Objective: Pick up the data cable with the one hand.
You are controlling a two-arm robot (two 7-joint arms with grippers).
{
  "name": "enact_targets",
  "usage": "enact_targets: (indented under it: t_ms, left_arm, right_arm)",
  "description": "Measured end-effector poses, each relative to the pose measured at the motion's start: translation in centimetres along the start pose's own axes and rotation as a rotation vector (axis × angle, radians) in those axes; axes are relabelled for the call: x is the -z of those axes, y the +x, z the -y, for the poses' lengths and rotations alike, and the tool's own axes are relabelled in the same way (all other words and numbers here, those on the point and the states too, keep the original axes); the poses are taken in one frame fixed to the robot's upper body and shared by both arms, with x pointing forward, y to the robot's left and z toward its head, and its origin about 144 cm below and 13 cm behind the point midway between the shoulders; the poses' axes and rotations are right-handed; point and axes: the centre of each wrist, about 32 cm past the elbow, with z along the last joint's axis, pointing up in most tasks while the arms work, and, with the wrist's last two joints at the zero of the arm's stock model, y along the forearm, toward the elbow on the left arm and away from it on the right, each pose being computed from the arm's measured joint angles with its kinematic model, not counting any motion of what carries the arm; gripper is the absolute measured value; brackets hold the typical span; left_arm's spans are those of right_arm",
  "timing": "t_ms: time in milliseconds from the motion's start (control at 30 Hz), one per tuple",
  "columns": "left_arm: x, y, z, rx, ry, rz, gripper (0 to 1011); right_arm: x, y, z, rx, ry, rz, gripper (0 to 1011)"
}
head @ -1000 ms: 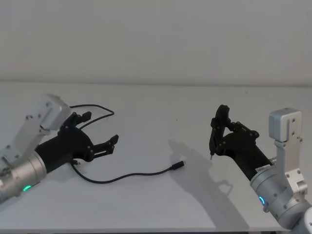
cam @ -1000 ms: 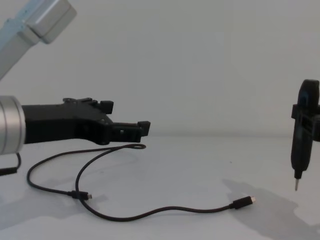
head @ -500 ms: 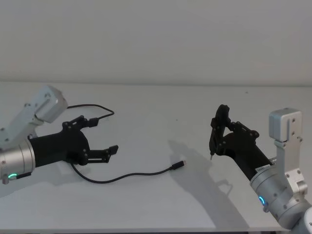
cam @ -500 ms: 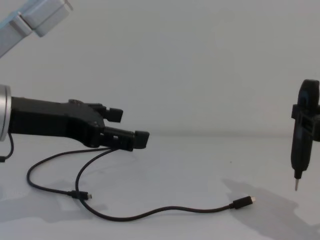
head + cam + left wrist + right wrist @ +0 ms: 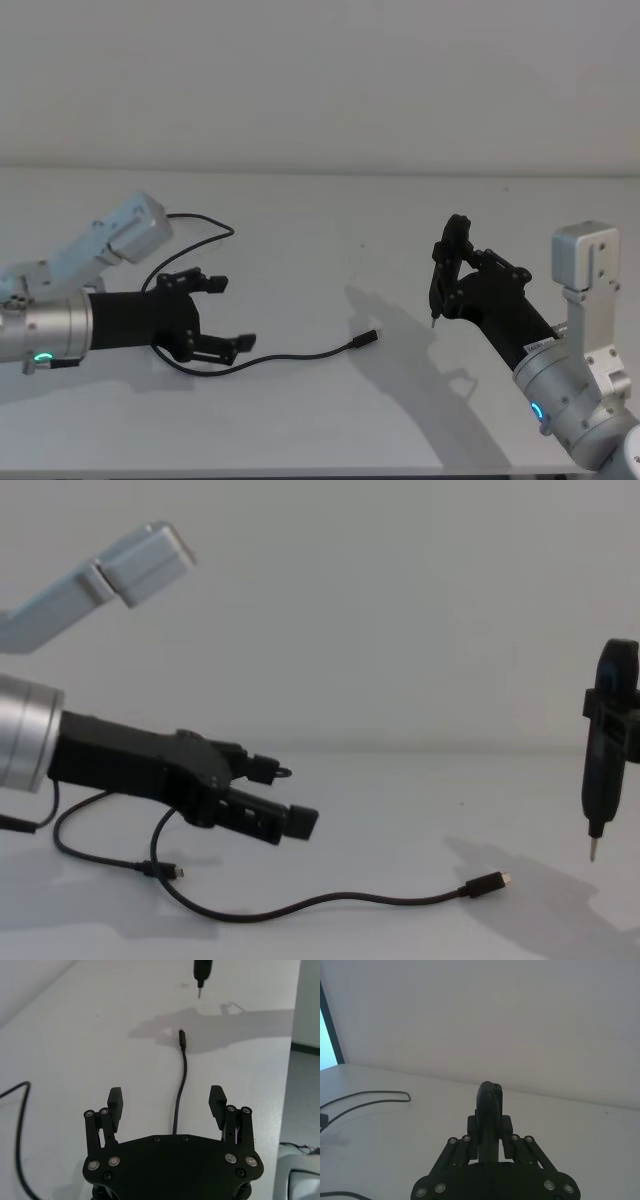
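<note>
My black 2-finger left gripper, fingers wide, hangs over the thin black data cable — I'd lower straight, cord centred, then pinch; slim dark right gripper parked right.

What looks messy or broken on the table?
Nothing looks broken or spilled. The data cable lies in loose, wiggly curves on the white table, with its plug lying free. The left gripper hangs open over the cable's middle stretch, and the right gripper holds a dark pen-like tool, raised off to the right.
</note>
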Motion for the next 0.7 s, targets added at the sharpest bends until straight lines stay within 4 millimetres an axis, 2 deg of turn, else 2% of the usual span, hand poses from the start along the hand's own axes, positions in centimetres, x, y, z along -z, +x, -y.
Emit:
enact_targets:
  t_ms: [700]
  left_arm:
    - [0.5,1.3,3.5,0.074,0.063,-0.029,1001]
  right_arm:
    - [0.0,0.0,0.0,0.0,0.0,0.0,275]
